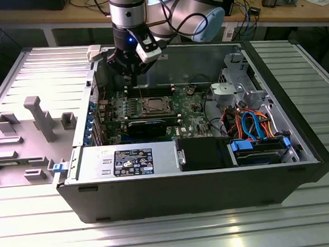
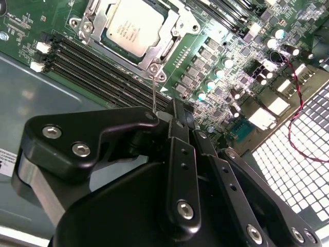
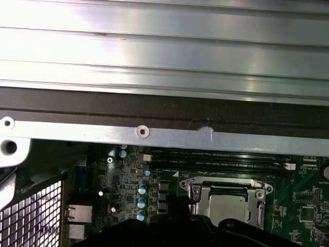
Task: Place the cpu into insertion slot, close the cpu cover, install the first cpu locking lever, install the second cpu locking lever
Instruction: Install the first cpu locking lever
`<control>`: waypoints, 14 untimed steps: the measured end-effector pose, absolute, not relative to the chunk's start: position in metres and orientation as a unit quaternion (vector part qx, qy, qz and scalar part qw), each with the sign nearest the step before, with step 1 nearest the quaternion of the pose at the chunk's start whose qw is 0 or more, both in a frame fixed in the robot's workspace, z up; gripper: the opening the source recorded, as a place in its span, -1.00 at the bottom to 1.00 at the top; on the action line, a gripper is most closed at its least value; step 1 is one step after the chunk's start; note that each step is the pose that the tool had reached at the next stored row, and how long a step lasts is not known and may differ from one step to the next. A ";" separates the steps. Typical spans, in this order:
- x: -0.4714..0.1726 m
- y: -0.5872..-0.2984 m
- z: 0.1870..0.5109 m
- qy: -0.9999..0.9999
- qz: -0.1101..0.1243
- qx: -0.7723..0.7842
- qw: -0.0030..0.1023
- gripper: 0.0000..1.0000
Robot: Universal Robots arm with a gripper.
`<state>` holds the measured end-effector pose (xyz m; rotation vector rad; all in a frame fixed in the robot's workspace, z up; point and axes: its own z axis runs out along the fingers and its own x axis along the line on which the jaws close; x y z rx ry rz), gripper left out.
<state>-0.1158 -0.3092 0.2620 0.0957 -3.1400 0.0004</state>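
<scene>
Cpu (image 2: 128, 25) seated in insertion slot (image 1: 154, 106) on green motherboard (image 1: 189, 107) inside open computer case (image 1: 302, 148). Cpu cover (image 2: 177, 32) closed flat over it, silvery frame around chip; same in first wrist view (image 3: 203, 198). Gripper (image 1: 130, 75) hangs above memory slots (image 2: 103, 77) just beside socket, near case back wall. In second wrist view, gripper fingers (image 2: 177, 123) pinched together on thin wire locking lever (image 2: 154, 91), which stands upright from socket corner. Case rests on ribbed metal tabletop (image 1: 161, 237).
</scene>
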 end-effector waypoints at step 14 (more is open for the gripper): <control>-0.112 -0.309 0.262 -1.000 0.000 0.030 0.000 -0.79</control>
